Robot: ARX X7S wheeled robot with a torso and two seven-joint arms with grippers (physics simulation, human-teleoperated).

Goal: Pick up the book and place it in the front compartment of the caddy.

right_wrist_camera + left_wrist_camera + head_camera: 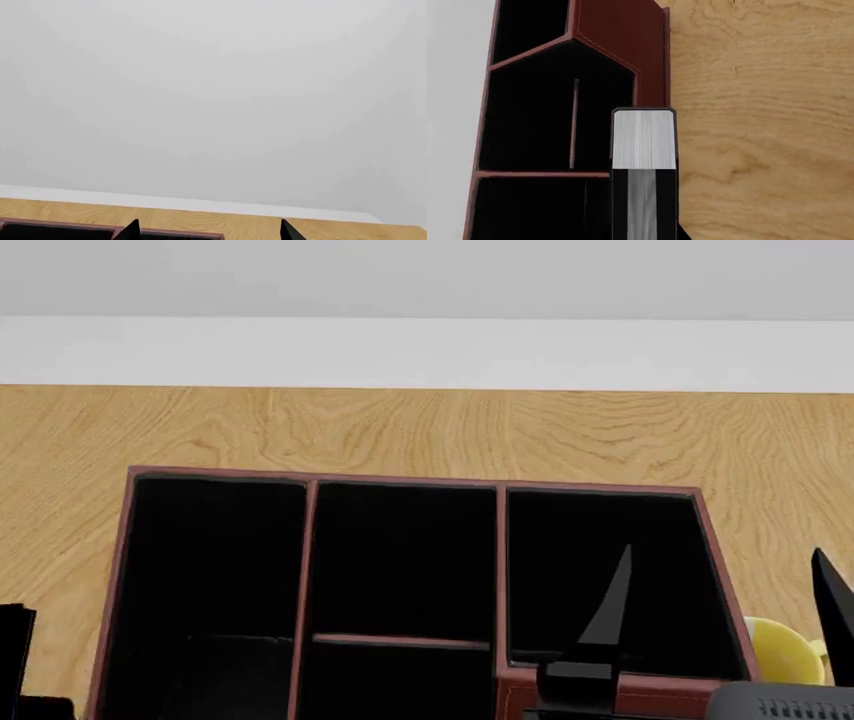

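Note:
The caddy (310, 540) is a reddish-brown box, black inside, with three columns; a thin crossbar (400, 642) splits the middle one. It also shows in the left wrist view (620, 35). My left gripper (644, 175) is shut on the book (644, 140), a thin black hardcover with its white page edges towards the camera, seen over the caddy's long outer wall. In the head view only a black shape at the left edge, outside the caddy's left wall, shows of that hand. My right gripper (723, 612) is open and empty above the caddy's right column; its tips (210, 231) show in the right wrist view.
A yellow mug (785, 652) stands just right of the caddy, under my right gripper. The caddy's taller block (641, 692) is at its near right corner. The wooden table (427, 430) runs back to a white wall (427, 300).

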